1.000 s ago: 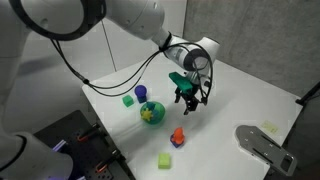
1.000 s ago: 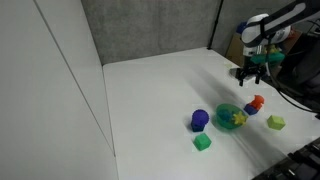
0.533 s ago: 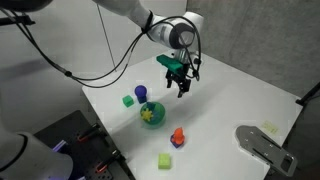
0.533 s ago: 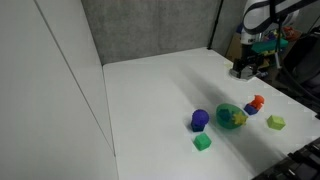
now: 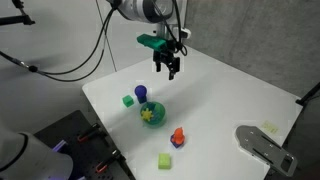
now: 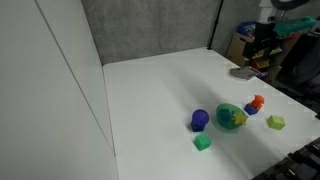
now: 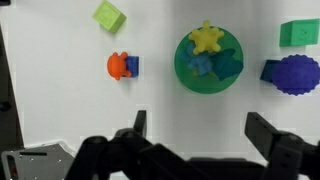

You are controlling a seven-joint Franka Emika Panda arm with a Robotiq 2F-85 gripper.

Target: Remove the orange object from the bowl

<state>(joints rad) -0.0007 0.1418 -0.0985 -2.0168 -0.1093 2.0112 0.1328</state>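
Gripper (image 5: 167, 70) wide open and empty, I've risen well clear of the table (image 7: 60, 110) over the last 1 second. The orange object (image 7: 118, 65) rests there on a blue cube (image 7: 133, 66), outside the bowl (image 7: 182, 80); removal looks done.

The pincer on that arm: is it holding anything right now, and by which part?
Nothing. The pincer is open and empty; the orange object lies on a blue cube, outside the bowl.
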